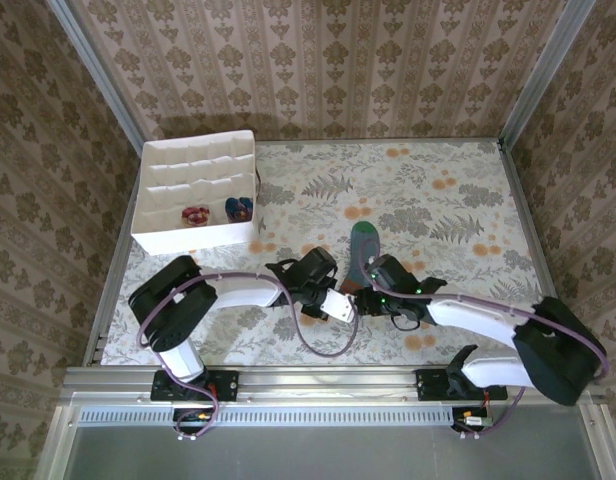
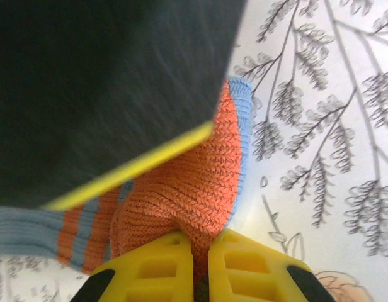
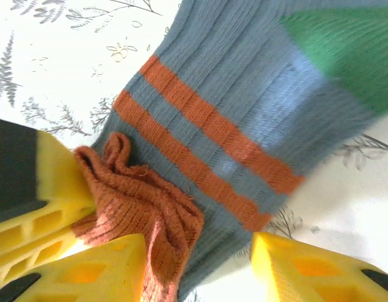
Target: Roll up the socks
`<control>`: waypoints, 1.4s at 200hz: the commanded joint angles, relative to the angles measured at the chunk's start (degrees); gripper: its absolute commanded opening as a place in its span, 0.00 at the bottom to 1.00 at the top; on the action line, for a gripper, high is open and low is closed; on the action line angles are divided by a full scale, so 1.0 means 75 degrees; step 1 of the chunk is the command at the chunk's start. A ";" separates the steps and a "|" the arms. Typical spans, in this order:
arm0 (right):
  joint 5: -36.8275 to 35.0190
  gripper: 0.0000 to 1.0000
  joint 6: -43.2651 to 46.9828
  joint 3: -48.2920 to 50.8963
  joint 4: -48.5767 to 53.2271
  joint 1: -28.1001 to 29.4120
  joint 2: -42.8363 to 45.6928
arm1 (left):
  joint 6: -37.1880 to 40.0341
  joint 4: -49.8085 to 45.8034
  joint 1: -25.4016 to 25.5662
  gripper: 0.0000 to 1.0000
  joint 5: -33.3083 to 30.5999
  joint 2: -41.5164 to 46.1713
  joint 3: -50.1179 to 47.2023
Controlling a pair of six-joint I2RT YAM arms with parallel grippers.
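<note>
A grey-blue sock (image 1: 362, 243) with a green toe (image 3: 351, 50) and orange stripes lies flat on the mat in front of both arms. Its orange cuff (image 2: 194, 182) is bunched up at the near end. My left gripper (image 2: 201, 242) is shut on that cuff, the knit pinched between its yellow fingers. My right gripper (image 3: 200, 258) is open. It straddles the sock's cuff end, with the crumpled cuff (image 3: 143, 214) against its left finger (image 3: 87, 274). Seen from above, the left gripper (image 1: 350, 295) and the right gripper (image 1: 371, 278) meet at the sock's near end.
A white partitioned box (image 1: 198, 160) stands at the back left. Two rolled socks sit in its front row, one reddish (image 1: 195, 215) and one blue (image 1: 239, 208). Patterned walls close in the floral mat (image 1: 438, 200) on three sides.
</note>
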State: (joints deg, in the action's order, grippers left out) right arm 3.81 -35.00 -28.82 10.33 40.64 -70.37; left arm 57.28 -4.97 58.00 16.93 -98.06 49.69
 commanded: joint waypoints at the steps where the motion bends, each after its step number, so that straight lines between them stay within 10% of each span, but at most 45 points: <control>1: -0.0037 0.46 -0.0159 0.0197 0.0097 -0.0044 0.0764 | -0.0720 -0.2148 -0.0046 0.00 0.1045 -0.0386 0.0532; 44: 0.0437 0.18 -0.0225 0.0913 -0.0946 -0.0035 0.1666 | -0.1459 -0.3543 -0.0391 0.00 0.2368 -0.1051 0.1584; 84: 0.1009 0.15 -0.0117 0.1381 -0.1630 -0.0025 0.1926 | -0.1984 -0.3873 -0.0869 0.00 0.3241 -0.1394 0.2022; 158: 0.1451 0.41 0.0522 0.1512 -0.2062 0.0050 0.2028 | -0.2630 -0.3991 -0.1264 0.00 0.3894 -0.1747 0.2357; 280: 0.0897 0.52 0.2497 0.1229 -0.2097 0.0802 0.1447 | -0.3036 -0.3981 -0.1392 0.00 0.4210 -0.1562 0.2069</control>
State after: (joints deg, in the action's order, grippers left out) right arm 11.97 -19.86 -18.04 -3.77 46.28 -57.04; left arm 35.55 -32.86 48.14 45.89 -110.54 65.98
